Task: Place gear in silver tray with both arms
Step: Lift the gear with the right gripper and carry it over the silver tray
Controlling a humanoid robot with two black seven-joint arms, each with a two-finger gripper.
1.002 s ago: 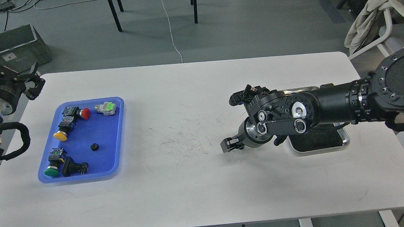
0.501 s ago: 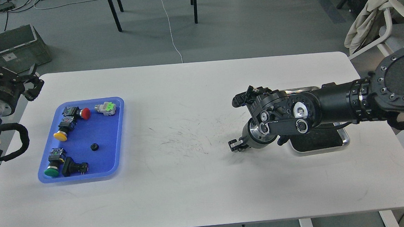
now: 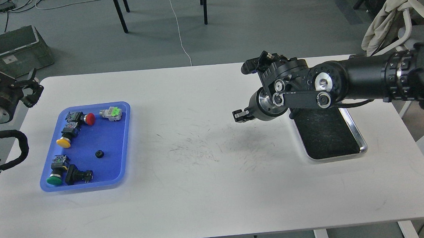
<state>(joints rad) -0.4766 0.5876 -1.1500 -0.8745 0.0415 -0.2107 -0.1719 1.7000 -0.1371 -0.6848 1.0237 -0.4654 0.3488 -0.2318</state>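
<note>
Silver tray [image 3: 361, 147]: right gripper [image 3: 239, 115] just left of it, aperture indiscernible; left gripper [image 3: 9, 85] far left, claws spread wide

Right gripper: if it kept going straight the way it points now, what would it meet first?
The right gripper is over the bare white table. The gripper's height and downward tilt are unclear, so what it would meet first can't be told: it may meet the table top, or reach or pass above the blue tray.

right arm [image 3: 342, 81] raised, swung back | silver tray [image 3: 361, 145] uncovered | left pincer [image 3: 9, 85] retreated slightly
</note>
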